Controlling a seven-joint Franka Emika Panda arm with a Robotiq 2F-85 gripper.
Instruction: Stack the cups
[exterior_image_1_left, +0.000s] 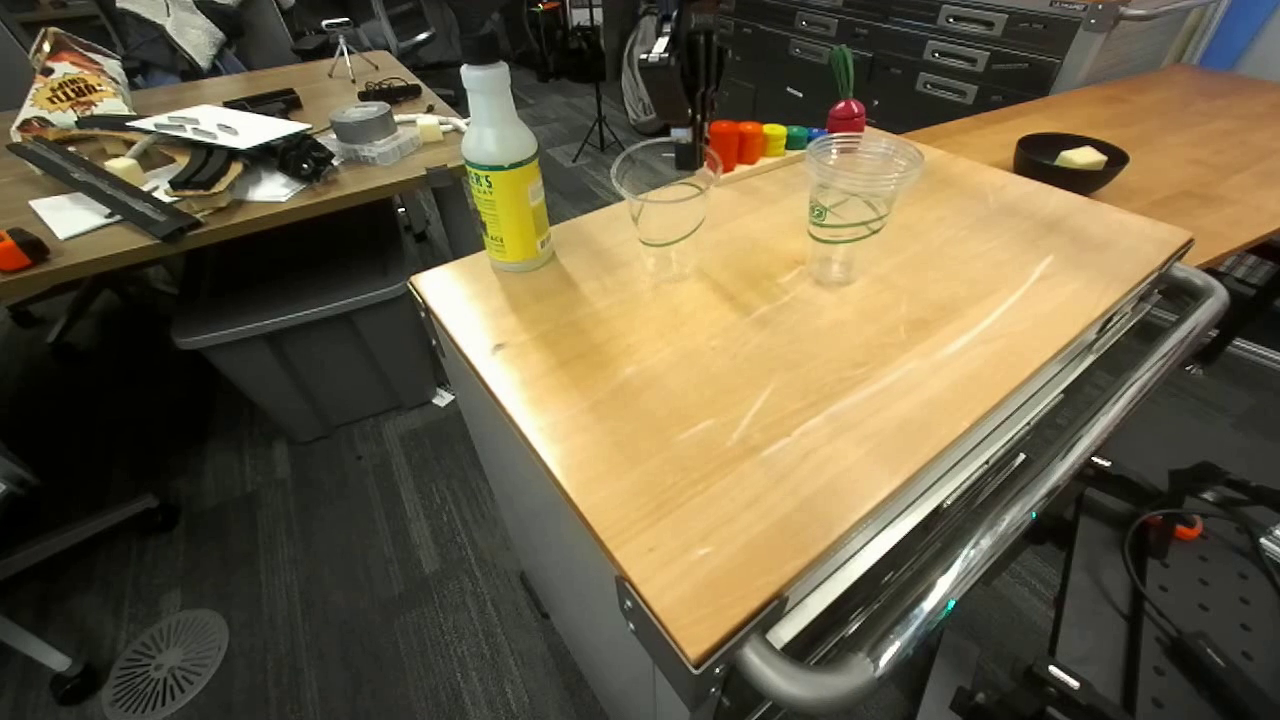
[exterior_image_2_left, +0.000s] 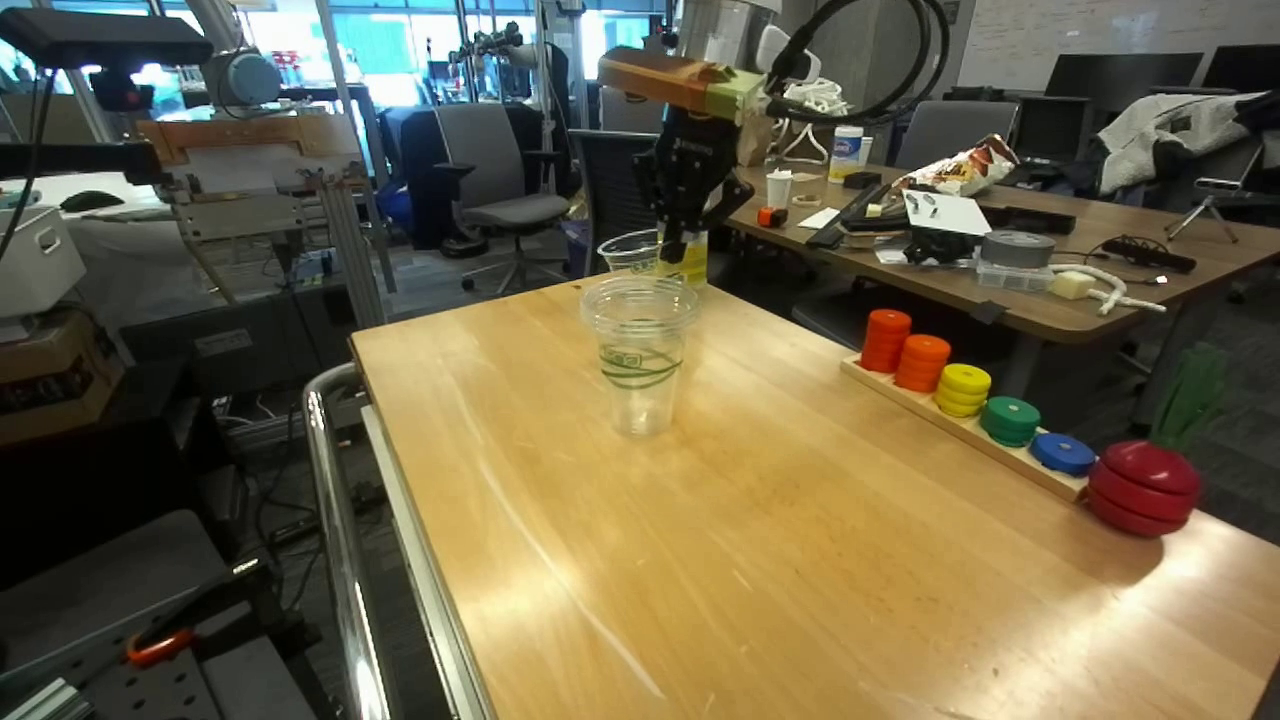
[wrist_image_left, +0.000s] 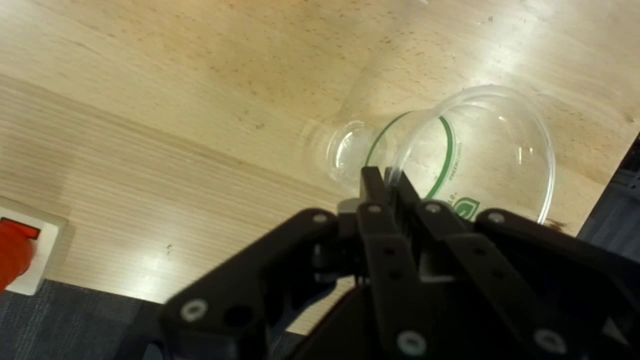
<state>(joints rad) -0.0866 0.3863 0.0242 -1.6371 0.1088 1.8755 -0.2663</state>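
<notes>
A single clear cup (exterior_image_1_left: 668, 215) with a green line stands upright near the far side of the wooden cart top, and it also shows in an exterior view (exterior_image_2_left: 620, 258). My gripper (wrist_image_left: 387, 176) is closed with its fingertips on either side of this cup's rim (wrist_image_left: 548, 165). The gripper also shows in both exterior views (exterior_image_1_left: 692, 155) (exterior_image_2_left: 678, 245). I cannot tell whether the cup's base touches the wood. Clear cups nested in a stack (exterior_image_1_left: 850, 212) stand upright apart from it, and they show in an exterior view (exterior_image_2_left: 640, 370); their overlapping rims sit close together.
A white-and-yellow spray bottle (exterior_image_1_left: 512, 195) stands beside the held cup at the cart's corner. A row of coloured rings (exterior_image_2_left: 922, 362) on a wooden base and a red radish toy (exterior_image_2_left: 1143, 490) line one edge. A metal handle (exterior_image_1_left: 1000, 540) runs along the opposite edge.
</notes>
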